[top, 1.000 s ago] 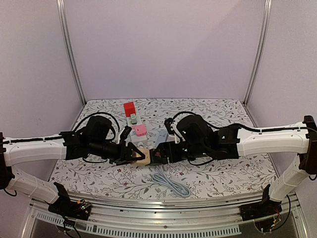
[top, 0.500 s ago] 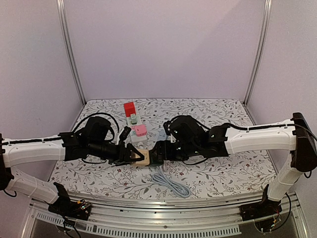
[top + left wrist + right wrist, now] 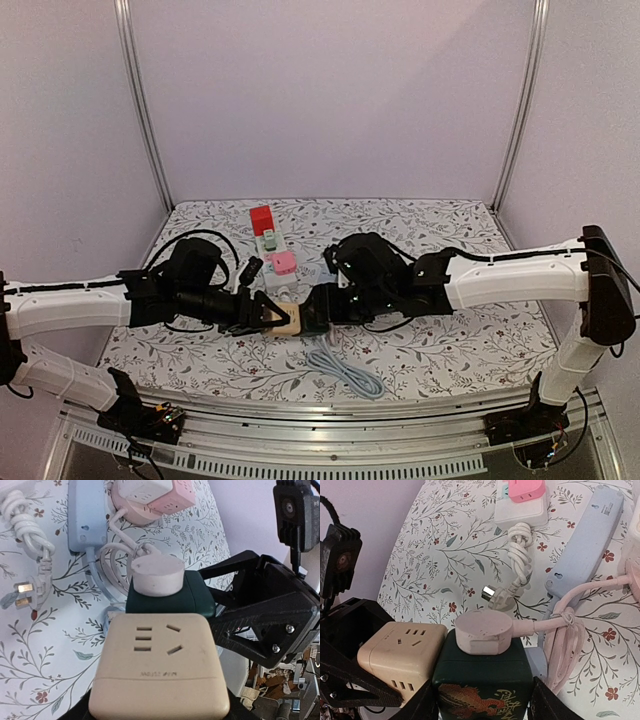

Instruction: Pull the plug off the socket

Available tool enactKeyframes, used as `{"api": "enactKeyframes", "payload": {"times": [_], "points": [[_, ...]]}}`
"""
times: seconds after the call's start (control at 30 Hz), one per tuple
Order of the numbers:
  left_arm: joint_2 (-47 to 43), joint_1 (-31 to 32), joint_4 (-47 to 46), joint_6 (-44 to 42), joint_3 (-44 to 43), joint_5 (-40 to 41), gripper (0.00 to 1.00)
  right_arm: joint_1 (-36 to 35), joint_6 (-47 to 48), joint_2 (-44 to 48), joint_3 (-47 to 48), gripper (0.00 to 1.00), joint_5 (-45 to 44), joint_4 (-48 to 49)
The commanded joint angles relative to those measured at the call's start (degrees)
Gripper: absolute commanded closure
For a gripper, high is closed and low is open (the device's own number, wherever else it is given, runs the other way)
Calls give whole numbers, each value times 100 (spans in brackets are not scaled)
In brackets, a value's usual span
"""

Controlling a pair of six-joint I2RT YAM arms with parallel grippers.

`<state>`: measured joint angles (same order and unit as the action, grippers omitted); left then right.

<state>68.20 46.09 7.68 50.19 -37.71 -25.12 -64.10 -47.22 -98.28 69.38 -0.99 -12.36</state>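
Right pincer [image 3: 483, 703] closer — cords [image 3: 566, 640] beside plug [image 3: 481, 677]

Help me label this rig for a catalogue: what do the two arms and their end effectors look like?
Both the left arm and right arm have white links, turning to bulky black housings near the wrists, with black cables looping over them. The left end effector and right end effector are black, angular frames; small silver screws show on the right one.

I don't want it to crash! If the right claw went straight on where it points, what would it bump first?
Probably the dark green block sitting between the fingers of the right gripper, with the beige socket cube in the left gripper right behind it.
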Motion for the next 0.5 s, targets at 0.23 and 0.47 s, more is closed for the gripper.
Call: {"api": "enactKeyframes", "payload": {"times": [0.23, 0.47], "points": [[85, -29, -572, -47, -306, -423, 91, 19, 179, -141, -149, 59, -31, 69], [18, -29, -671, 80, -223, -449, 91, 13, 937, -117, -308, 61, -249, 31]]}}
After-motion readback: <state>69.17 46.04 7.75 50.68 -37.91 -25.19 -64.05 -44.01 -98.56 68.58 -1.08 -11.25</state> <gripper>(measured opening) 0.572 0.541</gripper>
